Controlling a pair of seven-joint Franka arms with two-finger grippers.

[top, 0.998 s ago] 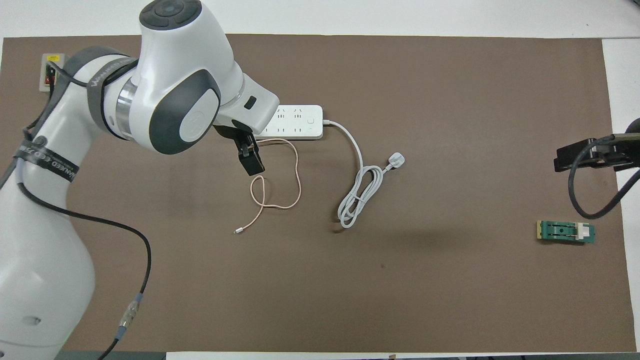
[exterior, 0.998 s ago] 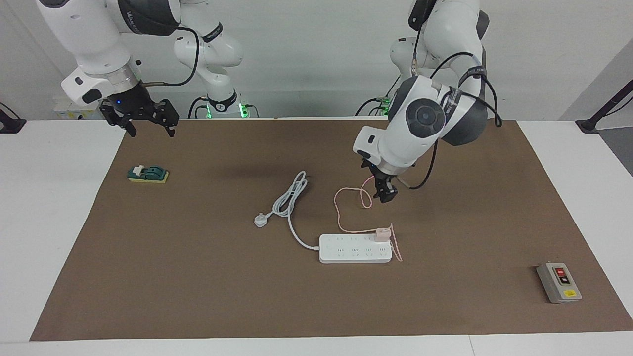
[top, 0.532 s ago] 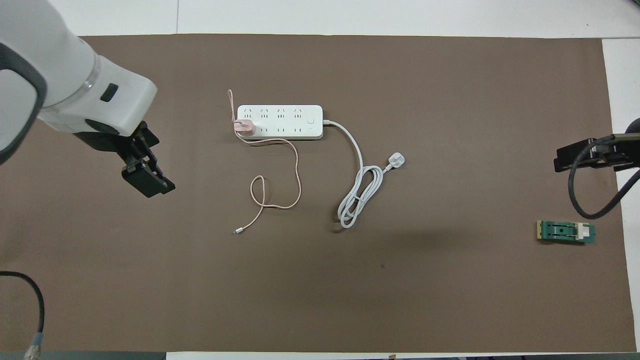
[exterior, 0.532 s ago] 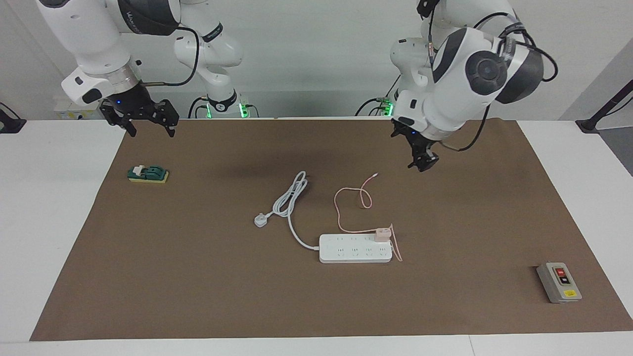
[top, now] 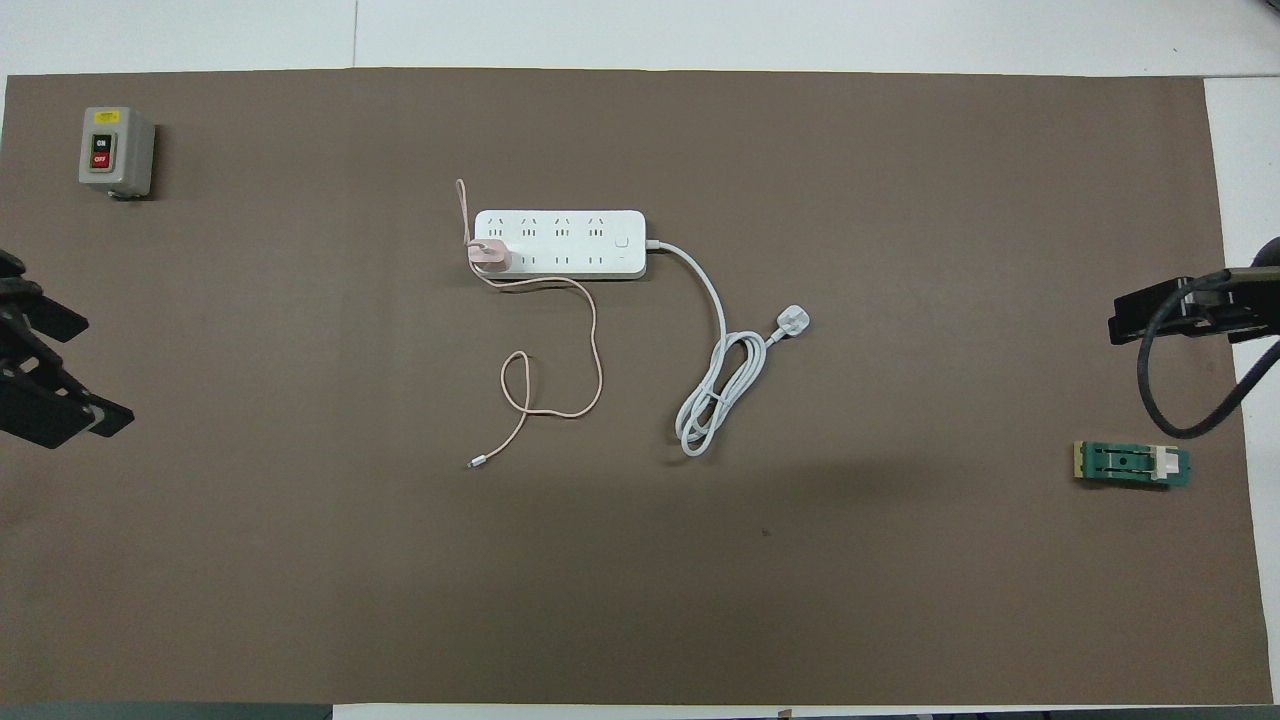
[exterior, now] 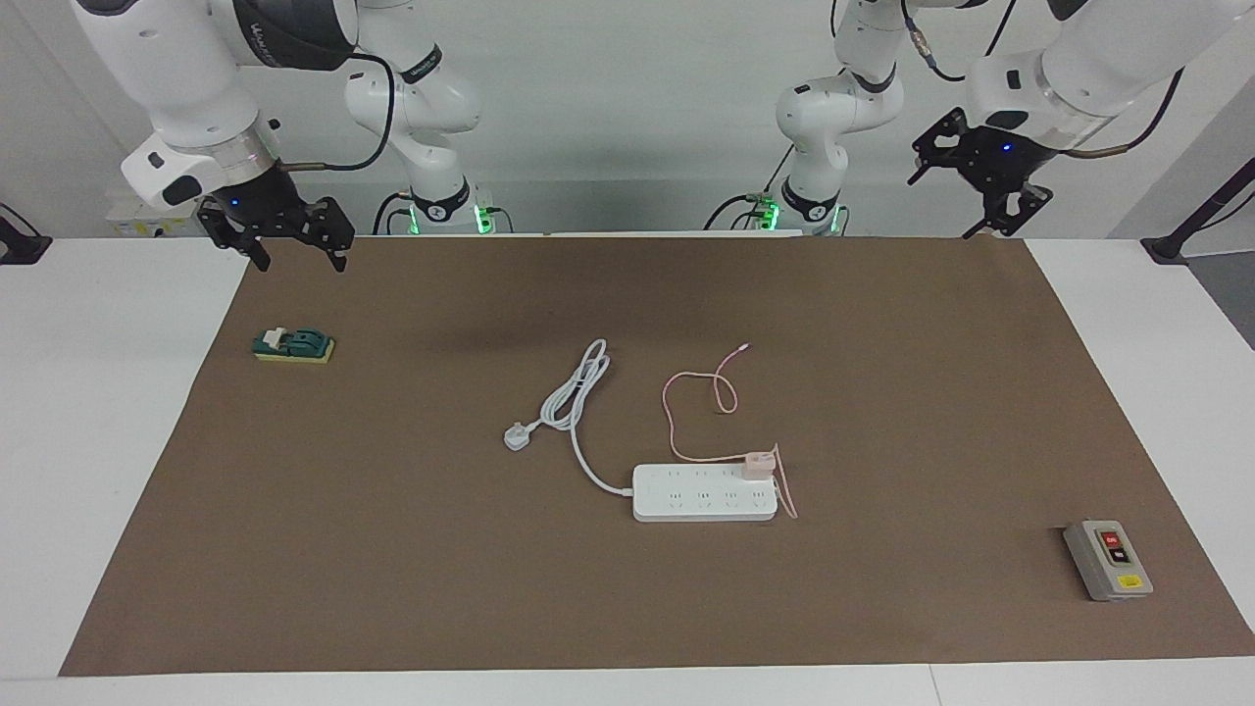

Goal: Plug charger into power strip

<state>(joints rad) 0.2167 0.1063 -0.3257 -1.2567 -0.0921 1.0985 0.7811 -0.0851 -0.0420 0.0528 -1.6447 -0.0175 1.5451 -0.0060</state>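
The charger (exterior: 757,465) sat plugged into the power strip (exterior: 704,493) at lower center of the frame on the brown surface (exterior: 392,549), while the left tool (exterior: 985,191), upper right, and right tool (exterior: 284,235), upper left, hung released and empty.

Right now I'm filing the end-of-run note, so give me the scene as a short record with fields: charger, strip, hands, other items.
charger: small pale-pink cube charger seated on the long white power strip, at its end toward the left arm
charger cable: thin pink cable looped on the brown mat
left hand: open, raised, empty
right hand: open, raised, empty
other items: grey switch box; green block
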